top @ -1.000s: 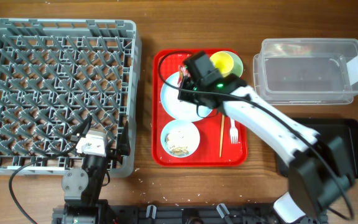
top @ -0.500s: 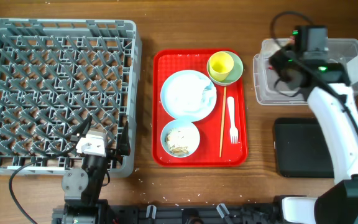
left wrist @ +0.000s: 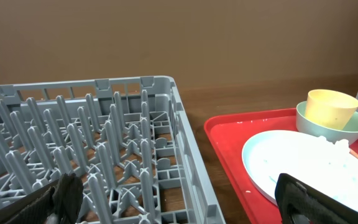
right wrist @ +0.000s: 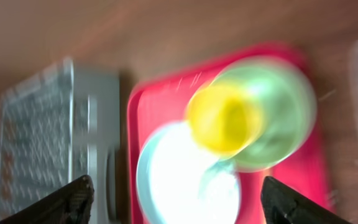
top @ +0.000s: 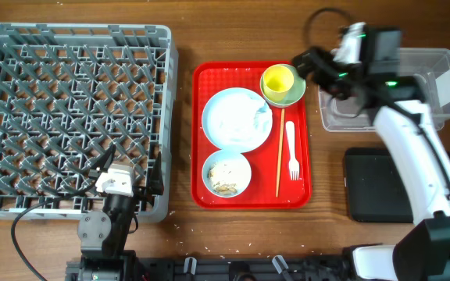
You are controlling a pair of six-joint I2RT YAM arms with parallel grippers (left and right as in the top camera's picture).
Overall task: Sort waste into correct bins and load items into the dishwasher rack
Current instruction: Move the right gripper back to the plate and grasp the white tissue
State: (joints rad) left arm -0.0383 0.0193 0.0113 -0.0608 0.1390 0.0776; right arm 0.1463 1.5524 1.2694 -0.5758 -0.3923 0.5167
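Note:
On the red serving tray [top: 209,78] lie a pale blue plate [top: 233,119], a whitish bowl [top: 226,173] with rice scraps [top: 225,181], chopsticks [top: 279,156] and a white fork [top: 291,152]. A yellow cup [top: 278,79] stands inside the light green bowl [top: 294,92]. My right gripper [top: 312,65] hovers open and empty just right of that cup; its blurred wrist view looks down on the cup [right wrist: 224,118], bowl [right wrist: 278,112] and plate [right wrist: 179,180]. My left gripper [left wrist: 182,205] is open at the grey rack's [top: 73,117] front edge.
The clear tub [top: 412,94] sits at the far right, partly under my right arm. The black tray [top: 385,187] lies in front of it. The left wrist view shows rack pegs [left wrist: 104,155], and the plate [left wrist: 303,165] and cup [left wrist: 331,107] to the right.
My right gripper left the plate, swung over the clear tub, opened, and has come back left to the tray's far right corner. The left arm has not moved.

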